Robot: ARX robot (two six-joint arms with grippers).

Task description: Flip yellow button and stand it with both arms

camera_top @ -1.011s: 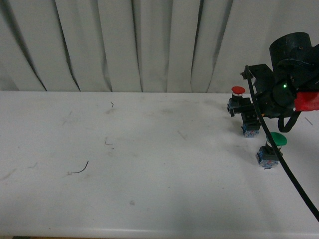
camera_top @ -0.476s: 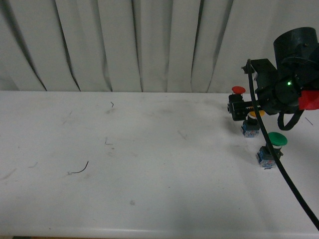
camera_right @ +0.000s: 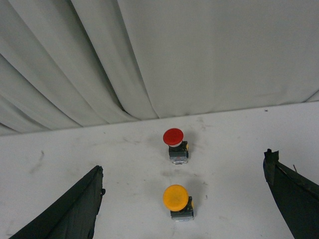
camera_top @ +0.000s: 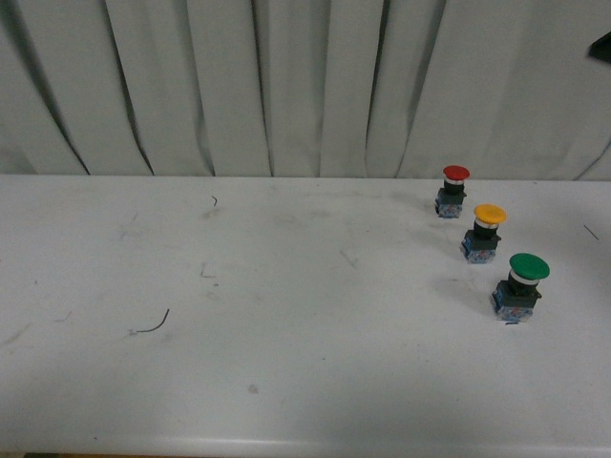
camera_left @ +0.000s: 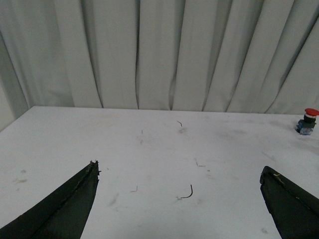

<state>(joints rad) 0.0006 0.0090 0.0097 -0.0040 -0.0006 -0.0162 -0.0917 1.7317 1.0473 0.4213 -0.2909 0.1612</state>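
The white table (camera_top: 286,315) runs wide and mostly bare from its near edge to the grey curtain (camera_top: 286,86) at the back, with open room across the whole left and middle; only a short dark wire scrap (camera_top: 153,324) and a few scuffs lie there. All three switches sit in a slanted row near the right edge: the red button (camera_top: 453,191) farthest back, the yellow button (camera_top: 485,232) between, and the green button (camera_top: 517,286) nearest the front, each apart from its neighbour and none touching. The yellow button stands upright, cap up on its blue-and-black base, and nothing grips it. In the right wrist view it sits just in front of the red button, between the two dark fingers of the right gripper (camera_right: 182,199), whose jaws are spread wide and hold nothing, well above the table. The left gripper (camera_left: 179,199) is likewise spread wide and unladen over the bare left half of the table, the wire scrap between its fingers and the red button far off to one side. Half a second ago the right arm loomed over the red and yellow buttons in the front view, partly hiding them; now it is gone from that spot, and only a small dark sliver at the upper right corner (camera_top: 601,48) remains, probably part of that arm, though too little shows to be sure. The three buttons stand where they did.
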